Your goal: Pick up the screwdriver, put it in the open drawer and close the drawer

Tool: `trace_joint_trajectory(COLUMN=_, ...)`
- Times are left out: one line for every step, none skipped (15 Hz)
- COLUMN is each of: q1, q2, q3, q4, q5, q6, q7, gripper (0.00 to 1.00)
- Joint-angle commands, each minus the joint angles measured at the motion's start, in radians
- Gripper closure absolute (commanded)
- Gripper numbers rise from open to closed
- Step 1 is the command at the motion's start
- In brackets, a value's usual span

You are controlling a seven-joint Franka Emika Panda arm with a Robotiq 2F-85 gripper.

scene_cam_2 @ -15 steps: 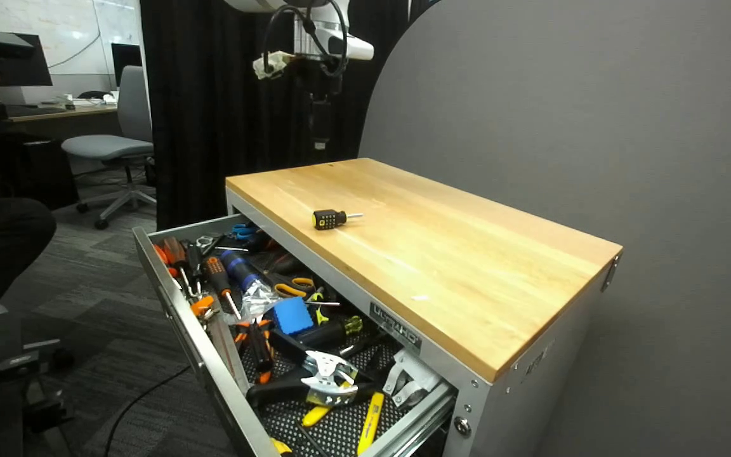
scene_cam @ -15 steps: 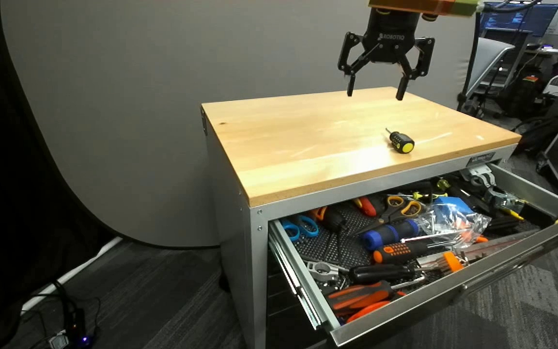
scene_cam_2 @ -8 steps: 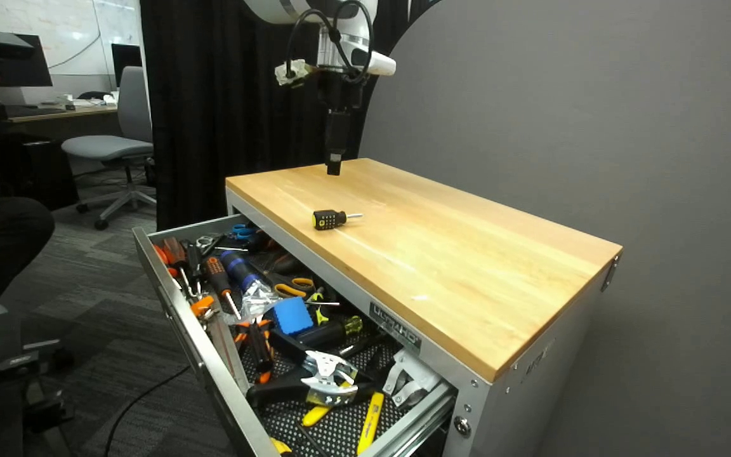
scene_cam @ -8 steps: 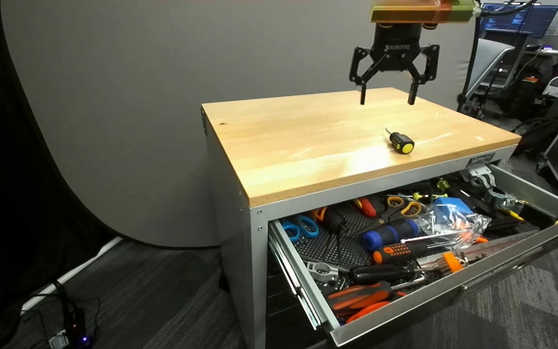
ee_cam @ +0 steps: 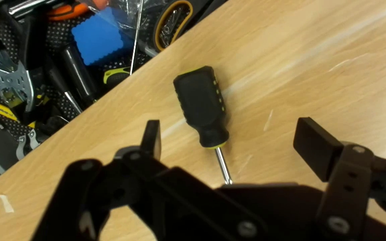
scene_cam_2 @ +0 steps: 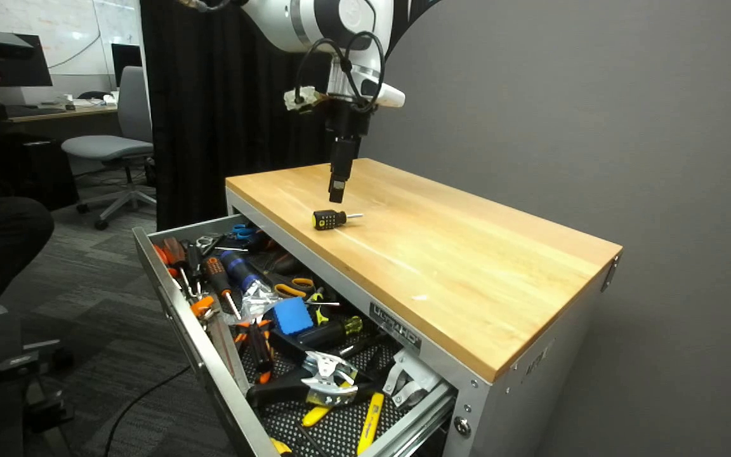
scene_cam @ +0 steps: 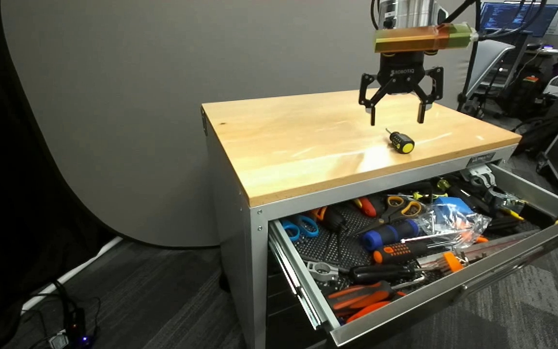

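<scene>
The screwdriver (scene_cam: 401,142) lies on the wooden tabletop near its front edge, stubby and black with a yellow end. It also shows in an exterior view (scene_cam_2: 329,219) and in the wrist view (ee_cam: 201,100), its handle toward the drawer and its metal shaft toward the gripper's base. My gripper (scene_cam: 397,122) is open and empty, pointing down above the tabletop, close over the screwdriver but apart from it. In the wrist view the screwdriver's neck and shaft appear between the spread fingertips (ee_cam: 226,137). The grey metal drawer (scene_cam: 405,310) stands pulled out below the tabletop; it also shows in an exterior view (scene_cam_2: 195,336).
The drawer is full of tools: blue-handled scissors (scene_cam: 308,226), an orange and black screwdriver (scene_cam: 395,252), a blue block (scene_cam_2: 292,315), a metal clamp (scene_cam_2: 329,374) and several others. The tabletop (scene_cam_2: 441,254) has a front edge just beside the screwdriver.
My gripper has come down toward the tabletop and shifted slightly right in both exterior views, nearing the screwdriver. It has stayed open. The screwdriver and the drawer have not moved.
</scene>
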Motion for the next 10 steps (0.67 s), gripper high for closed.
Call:
trace_joint_trajectory(q1=0.0, q2=0.032, q3=-0.018, q4=0.037, q5=0.007, q6=-0.03, q7=0.015, gripper=0.0)
trace_joint_trajectory(q1=0.001, q2=0.038, q3=-0.021, q4=0.038, q5=0.005, q6=-0.033, q7=0.012, gripper=0.0)
trace_joint_trajectory(q1=-0.001, q2=0.042, q3=-0.022, q4=0.037, q5=0.007, q6=-0.032, q7=0.01, gripper=0.25)
trace_joint_trajectory(q1=-0.003, q2=0.046, q3=-0.022, q4=0.038, q5=0.011, q6=-0.035, q7=0.005, gripper=0.26)
trace_joint_trajectory(q1=-0.005, q2=0.05, q3=-0.021, q4=0.037, q5=0.015, q6=-0.036, q7=0.004, gripper=0.35)
trace_joint_trajectory(q1=-0.007, q2=0.055, q3=-0.021, q4=0.037, q5=0.017, q6=-0.037, q7=0.004, gripper=0.42)
trace_joint_trajectory(q1=-0.009, q2=0.059, q3=-0.02, q4=0.036, q5=0.02, q6=-0.037, q7=0.003, gripper=0.51)
trace_joint_trajectory(q1=-0.012, q2=0.064, q3=-0.019, q4=0.035, q5=0.024, q6=-0.039, q7=0.002, gripper=0.58)
trace_joint_trajectory(q1=-0.013, q2=0.067, q3=-0.019, q4=0.033, q5=0.028, q6=-0.041, q7=0.001, gripper=0.67)
trace_joint_trajectory(q1=-0.016, q2=0.067, q3=-0.016, q4=0.033, q5=0.039, q6=-0.04, q7=-0.001, gripper=0.73)
